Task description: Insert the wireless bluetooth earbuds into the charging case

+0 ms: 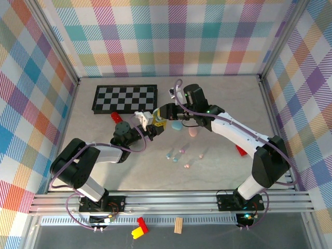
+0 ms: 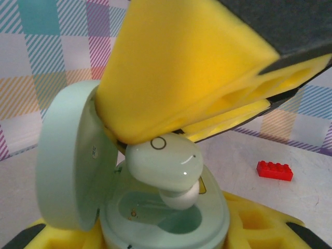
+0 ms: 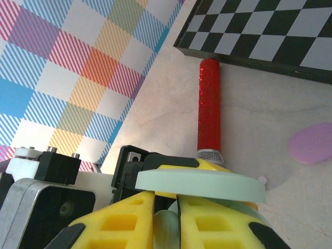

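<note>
My left gripper is shut on the base of an open mint charging case, whose lid stands up at the left. My right gripper is shut on a mint earbud. Its yellow fingers hold the earbud tilted just over the case's recess, white tip pointing down. Both grippers meet at the table's middle. Several tiny pastel earbuds lie loose on the table in front of them.
A blue oval case and a pink one lie right of the grippers. A chessboard sits at the back left with a red cylinder beside it. A red brick lies by the right arm.
</note>
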